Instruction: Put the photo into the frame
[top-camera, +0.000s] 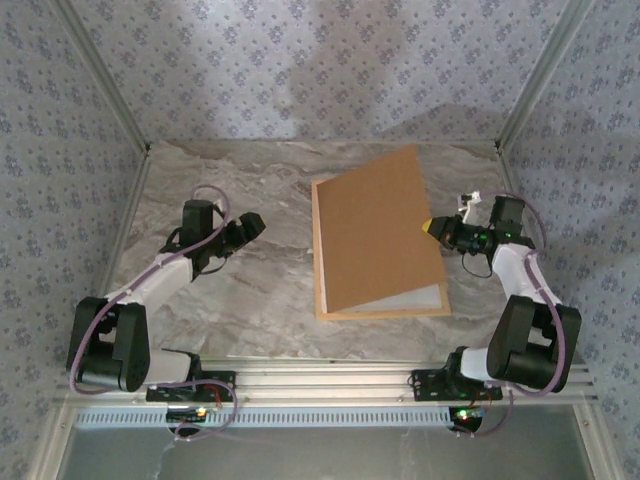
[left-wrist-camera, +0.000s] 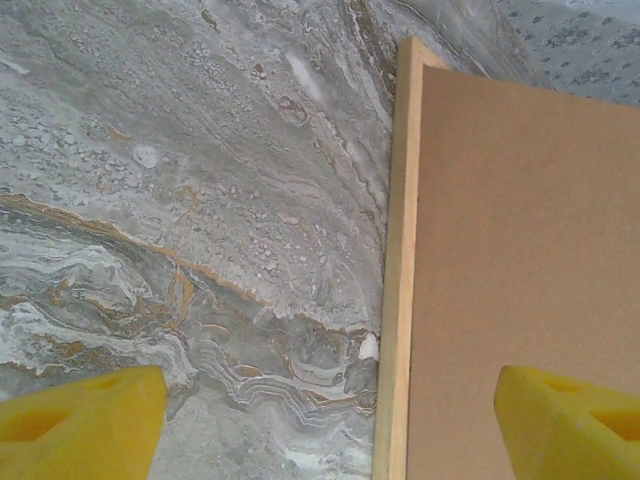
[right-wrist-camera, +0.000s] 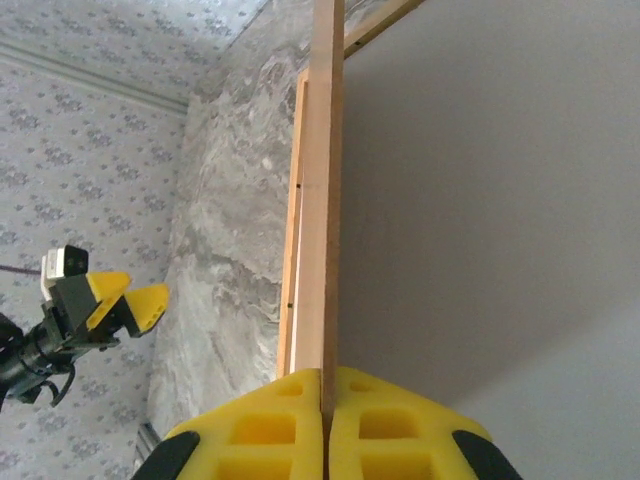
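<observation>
Brown backing board (top-camera: 375, 230) sits pinched edge-on in our right gripper (right-wrist-camera: 325, 388), jaws clamped tight; our left gripper (left-wrist-camera: 322, 420) hangs wide open near the frame (left-wrist-camera: 398, 230), holding nothing.

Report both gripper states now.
Left gripper: open, holding nothing.
Right gripper: closed on the right edge of the brown backing board, which is tilted up.

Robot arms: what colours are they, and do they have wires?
The left arm and right arm have chunky black joints, white links and thin purple cables looping alongside. Their fingers are blocky yellow pads.
</observation>
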